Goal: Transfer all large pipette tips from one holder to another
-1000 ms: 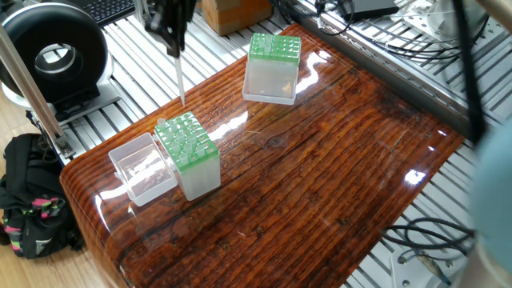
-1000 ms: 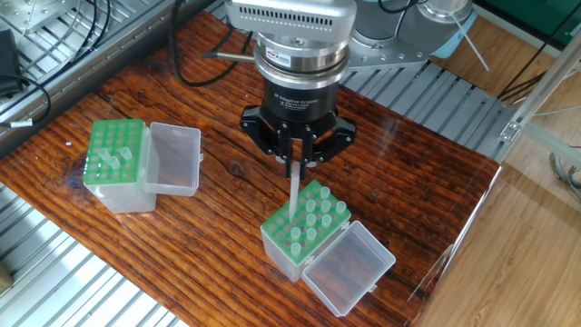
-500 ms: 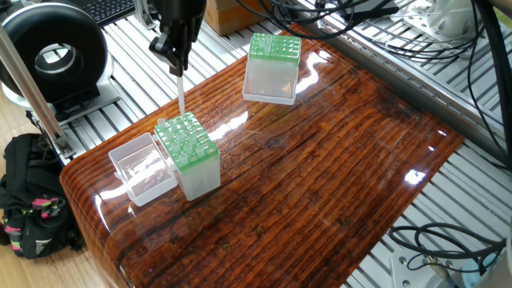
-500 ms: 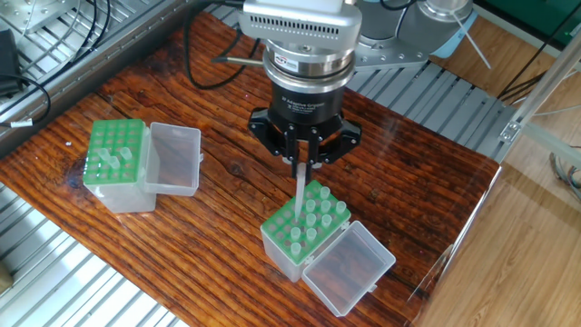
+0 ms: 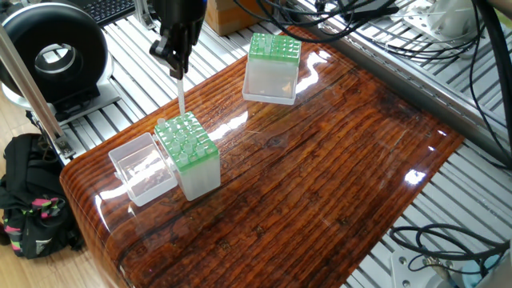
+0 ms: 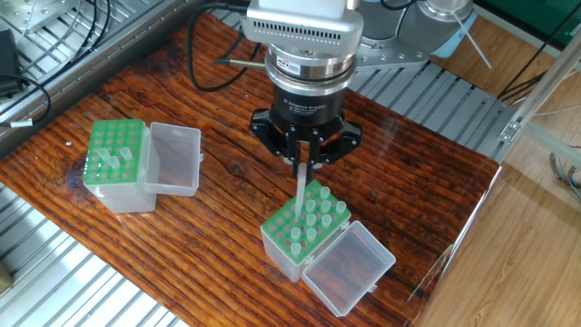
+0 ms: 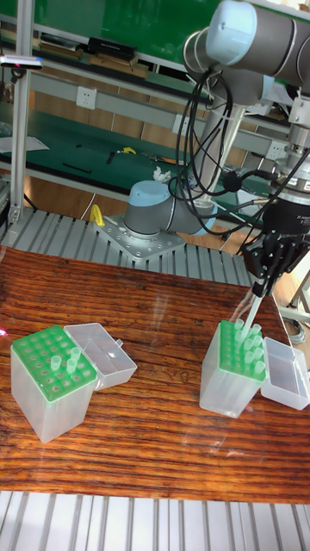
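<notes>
My gripper (image 6: 305, 160) (image 5: 175, 62) (image 7: 263, 277) is shut on a large pipette tip (image 6: 300, 193) (image 5: 181, 96) (image 7: 251, 320), a slim whitish cone hanging point down. Its point hangs just above the green grid of the near holder (image 6: 283, 247) (image 5: 197, 166) (image 7: 226, 383). Several more tips (image 6: 311, 221) (image 7: 255, 346) stand in that grid. The other holder (image 6: 113, 191) (image 5: 270, 78) (image 7: 45, 405) stands apart across the table with a few tips (image 6: 113, 162) (image 7: 72, 358) in it.
Each holder has a clear hinged lid lying open beside it (image 6: 349, 269) (image 6: 173, 160). The wooden table (image 6: 218, 227) is bordered by aluminium rails (image 5: 128, 40). Cables (image 5: 448, 64) trail at the back, and a black round device (image 5: 52, 56) and a bag (image 5: 32, 200) sit off the table.
Over the last second the gripper came down with the tip toward the near holder's grid. In the last half second it has held still.
</notes>
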`<state>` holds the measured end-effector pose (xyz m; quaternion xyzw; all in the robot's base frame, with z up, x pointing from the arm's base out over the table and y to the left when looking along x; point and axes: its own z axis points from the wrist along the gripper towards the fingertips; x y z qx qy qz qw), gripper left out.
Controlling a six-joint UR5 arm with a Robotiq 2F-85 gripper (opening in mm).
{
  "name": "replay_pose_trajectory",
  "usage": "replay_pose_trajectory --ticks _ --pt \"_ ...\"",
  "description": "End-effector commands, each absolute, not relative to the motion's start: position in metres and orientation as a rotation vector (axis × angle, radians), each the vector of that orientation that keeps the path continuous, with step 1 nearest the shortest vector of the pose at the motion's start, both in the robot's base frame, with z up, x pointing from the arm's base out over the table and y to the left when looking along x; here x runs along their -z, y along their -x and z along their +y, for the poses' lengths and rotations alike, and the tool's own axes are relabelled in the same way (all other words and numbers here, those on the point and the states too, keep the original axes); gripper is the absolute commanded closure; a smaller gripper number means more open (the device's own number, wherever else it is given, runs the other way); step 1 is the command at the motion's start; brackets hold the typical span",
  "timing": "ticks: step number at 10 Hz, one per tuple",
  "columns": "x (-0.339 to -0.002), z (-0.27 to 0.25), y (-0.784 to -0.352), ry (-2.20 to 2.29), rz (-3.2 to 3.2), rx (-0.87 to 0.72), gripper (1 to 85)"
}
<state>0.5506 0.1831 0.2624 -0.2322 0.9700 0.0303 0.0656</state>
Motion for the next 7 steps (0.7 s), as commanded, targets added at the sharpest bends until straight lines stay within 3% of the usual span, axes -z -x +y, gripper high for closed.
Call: replay_pose_trajectory --ticks 1,7 --pt "-0.262 0.184 -0.55 0.716 2.927 -0.098 82.7" --pt "-0.261 0.195 -0.55 0.77 2.907 -0.152 61.3"
